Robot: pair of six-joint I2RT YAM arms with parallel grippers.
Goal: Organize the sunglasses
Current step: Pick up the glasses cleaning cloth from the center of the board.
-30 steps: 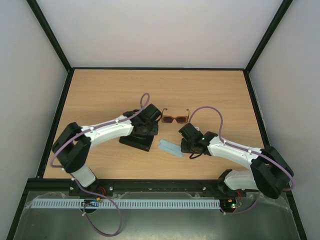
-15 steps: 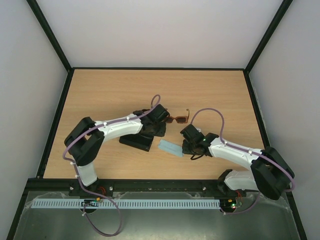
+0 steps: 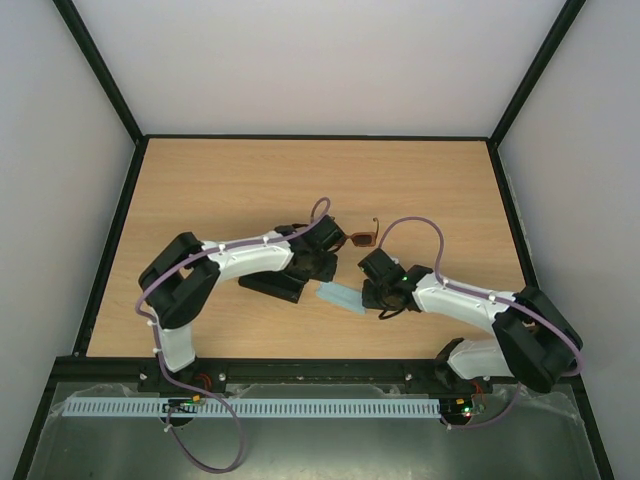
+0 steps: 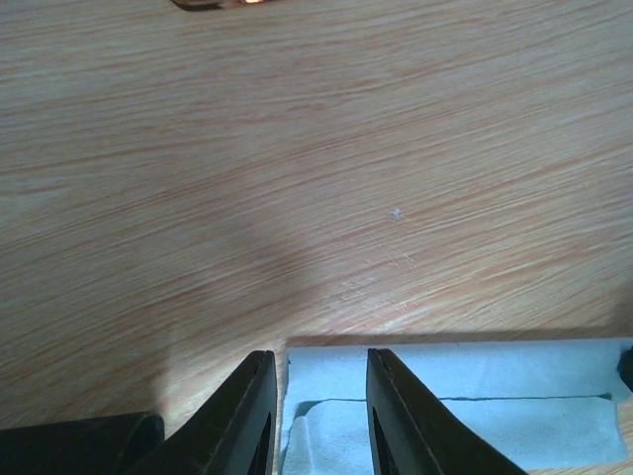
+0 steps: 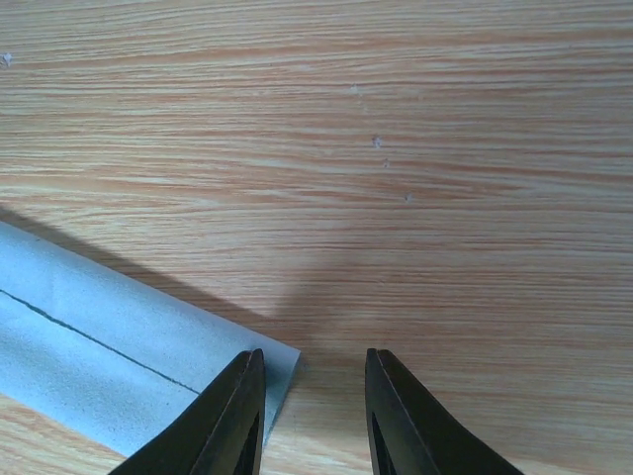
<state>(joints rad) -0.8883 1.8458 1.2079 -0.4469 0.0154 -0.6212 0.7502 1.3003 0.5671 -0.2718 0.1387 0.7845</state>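
Note:
The sunglasses [image 3: 364, 238] have a brown translucent frame and lie on the wooden table, their left half hidden under my left arm. A sliver of the frame shows at the top edge of the left wrist view [image 4: 213, 3]. My left gripper [image 3: 325, 276] is open and empty. In the left wrist view it [image 4: 316, 361] hangs just over the near end of the pale blue cloth [image 4: 465, 396]. My right gripper [image 3: 368, 296] is open and empty. In the right wrist view it [image 5: 312, 358] has the corner of the cloth [image 5: 109, 366] by its left finger.
The black case [image 3: 270, 284] lies left of the cloth [image 3: 338, 296], partly under my left arm; its corner shows at the bottom left of the left wrist view [image 4: 69, 445]. Bare wooden table [image 3: 230, 190] stretches behind, bounded by a black frame.
My left arm has swung right and toward the near side, from over the case to the cloth's end, now covering part of the sunglasses. The right arm has barely moved.

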